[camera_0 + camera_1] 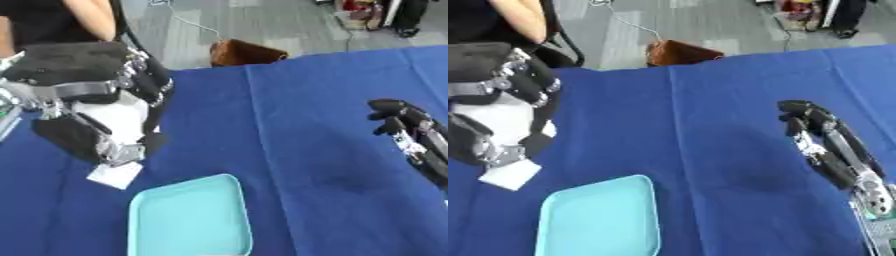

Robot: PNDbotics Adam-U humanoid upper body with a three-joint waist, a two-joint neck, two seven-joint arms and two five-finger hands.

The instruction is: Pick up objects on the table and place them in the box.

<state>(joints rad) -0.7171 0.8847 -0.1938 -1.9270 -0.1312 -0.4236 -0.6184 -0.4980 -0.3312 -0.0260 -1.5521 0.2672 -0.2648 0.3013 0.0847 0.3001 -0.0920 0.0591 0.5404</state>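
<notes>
blue cloth covers the table. the left hand hangs over the near left side, its fingers curled down around a white object (a pale tag or corner pokes out below). the teal box sits just below and to the right of that hand, long axis running toward me, so the left hand is far nearer. the right hand idles well apart at the right, fingers relaxed, holding nothing.

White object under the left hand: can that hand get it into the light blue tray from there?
Probably yes. The left hand is curled round the white object, whose corner pokes out below. The light blue tray lies just below and to the right, with only bare blue cloth between. The right hand stays far off.
</notes>
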